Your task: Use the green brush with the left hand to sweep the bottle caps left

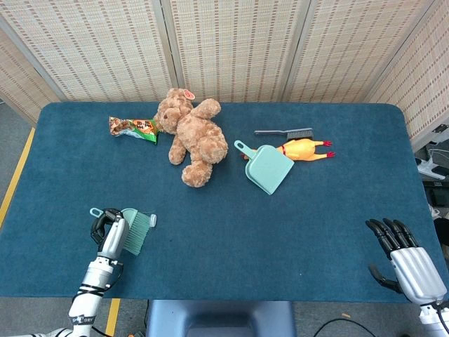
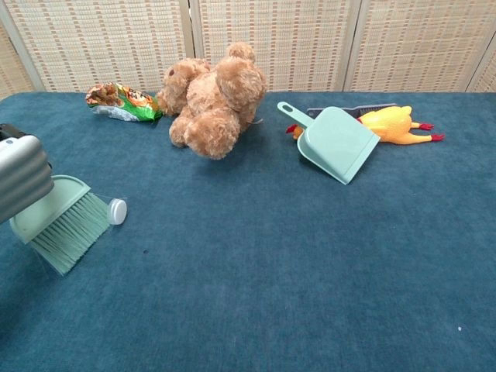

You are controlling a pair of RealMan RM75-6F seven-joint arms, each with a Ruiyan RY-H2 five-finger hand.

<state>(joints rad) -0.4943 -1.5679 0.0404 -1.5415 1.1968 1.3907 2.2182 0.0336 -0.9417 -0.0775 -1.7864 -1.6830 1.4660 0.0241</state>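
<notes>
My left hand (image 1: 111,235) (image 2: 19,177) grips the green brush (image 1: 136,230) (image 2: 60,223) near the table's front left edge, bristles pointing down toward the cloth. A single white bottle cap (image 2: 116,211) (image 1: 152,220) lies on its side just right of the bristles, touching or nearly touching them. My right hand (image 1: 410,263) hovers at the front right corner with fingers spread and nothing in it; the chest view does not show it.
A brown teddy bear (image 1: 191,135), a snack packet (image 1: 133,128), a green dustpan (image 1: 266,166), a black brush (image 1: 285,132) and a rubber chicken (image 1: 304,149) lie across the far half of the blue table (image 1: 295,225).
</notes>
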